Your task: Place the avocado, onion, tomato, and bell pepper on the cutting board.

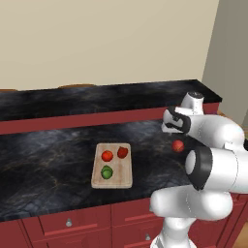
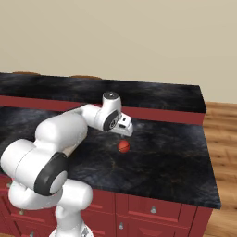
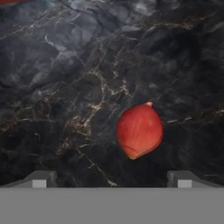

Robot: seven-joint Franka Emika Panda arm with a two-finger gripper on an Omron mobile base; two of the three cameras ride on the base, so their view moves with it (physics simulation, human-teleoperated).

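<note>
The gripper [image 3: 111, 178] hangs above the dark counter [image 2: 176, 157] with its jaws spread wide and nothing between them; in the right base view the fingertips show above the onion. The onion [image 3: 139, 130] lies on bare counter just beyond them, untouched, open stone all round. Well to the left, the cutting board [image 1: 123, 180] near the front edge carries the tomato [image 1: 107, 155], bell pepper [image 1: 122, 152] and avocado [image 1: 106, 171].

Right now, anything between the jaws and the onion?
Nothing visible. The open gripper looks down at the onion, which lies alone on bare dark counter, with only stone around it and nothing between it and the jaws.
</note>
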